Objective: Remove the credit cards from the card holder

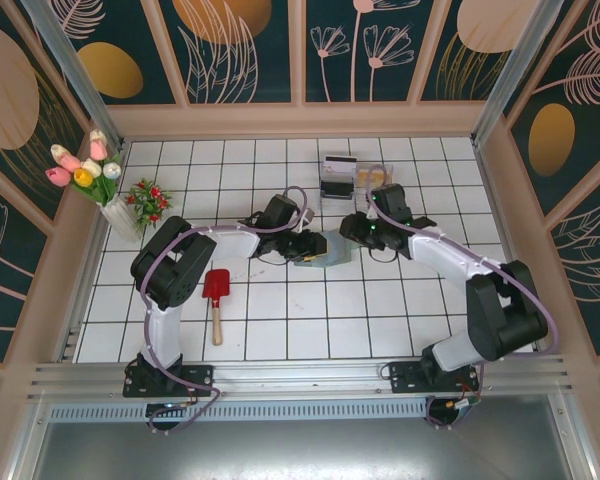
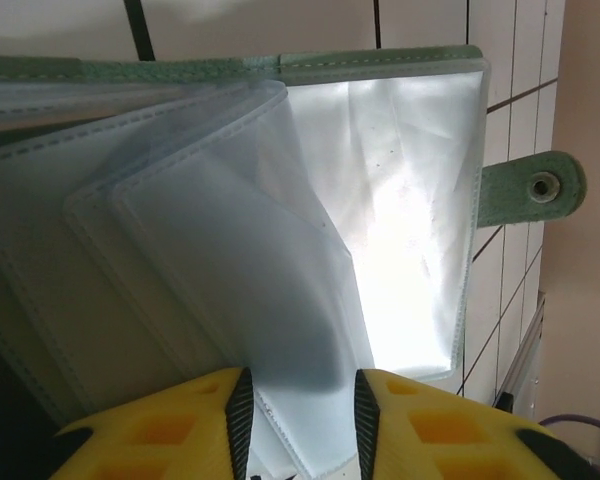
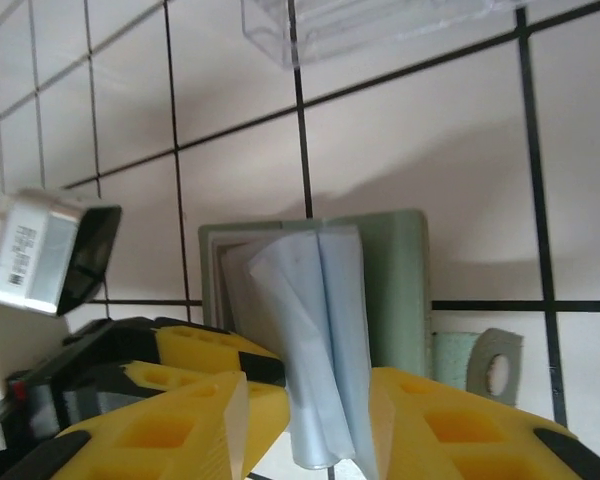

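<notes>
Main risk we see: both tools crowd the same clear sleeves of the card holder, so a pull from either side could tear a leaf. It could also drag the whole card holder across the worktop without freeing anything. The card holder sits open between the two tools, and a nudge could fold it shut. The left tool has its yellow fingers either side of a sleeve leaf, and we cannot tell whether it pinches or just brackets it. If it clamps slick plastic with no card inside, we judge it slips or crumples the leaf. The right tool is spread, with the sleeve bundle in the gap and bare space beside one finger, so it pinches nothing. Containers: the sleeves look see-through and empty in both wrist views, with no card edge visible. Clear boxes sit beyond the card holder, apart from it. What look like the credit cards, one pale with a dark stripe and one tan, are at those boxes, too small to say inside or beside. The snap tab hangs free off the card holder's edge and could snag a finger.
</notes>
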Controlling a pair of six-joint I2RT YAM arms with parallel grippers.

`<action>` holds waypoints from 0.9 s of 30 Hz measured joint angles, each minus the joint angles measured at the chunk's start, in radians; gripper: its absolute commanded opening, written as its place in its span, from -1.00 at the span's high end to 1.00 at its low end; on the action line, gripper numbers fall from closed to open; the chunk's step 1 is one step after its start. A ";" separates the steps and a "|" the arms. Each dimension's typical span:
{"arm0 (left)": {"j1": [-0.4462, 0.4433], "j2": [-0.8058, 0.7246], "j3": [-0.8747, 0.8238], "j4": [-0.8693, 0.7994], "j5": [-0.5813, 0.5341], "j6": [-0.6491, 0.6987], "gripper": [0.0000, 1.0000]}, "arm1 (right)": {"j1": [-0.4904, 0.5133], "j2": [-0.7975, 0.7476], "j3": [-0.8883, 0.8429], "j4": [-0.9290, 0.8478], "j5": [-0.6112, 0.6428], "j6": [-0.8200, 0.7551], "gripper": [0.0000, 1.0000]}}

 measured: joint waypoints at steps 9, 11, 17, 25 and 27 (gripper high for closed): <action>0.000 0.000 0.000 -0.010 -0.018 0.000 0.51 | 0.023 0.142 0.034 -0.012 -0.003 -0.008 0.51; 0.000 0.000 0.000 -0.011 -0.020 0.000 0.51 | 0.028 0.157 0.043 -0.017 0.006 -0.008 0.51; 0.000 -0.002 0.000 -0.011 -0.024 0.014 0.44 | 0.032 0.202 0.067 -0.040 0.045 -0.008 0.51; 0.000 -0.049 0.000 -0.027 -0.073 0.037 0.32 | 0.036 0.254 0.079 -0.074 0.099 -0.008 0.50; 0.000 -0.076 0.000 -0.042 -0.110 0.041 0.27 | 0.037 0.256 0.084 -0.079 0.111 -0.008 0.49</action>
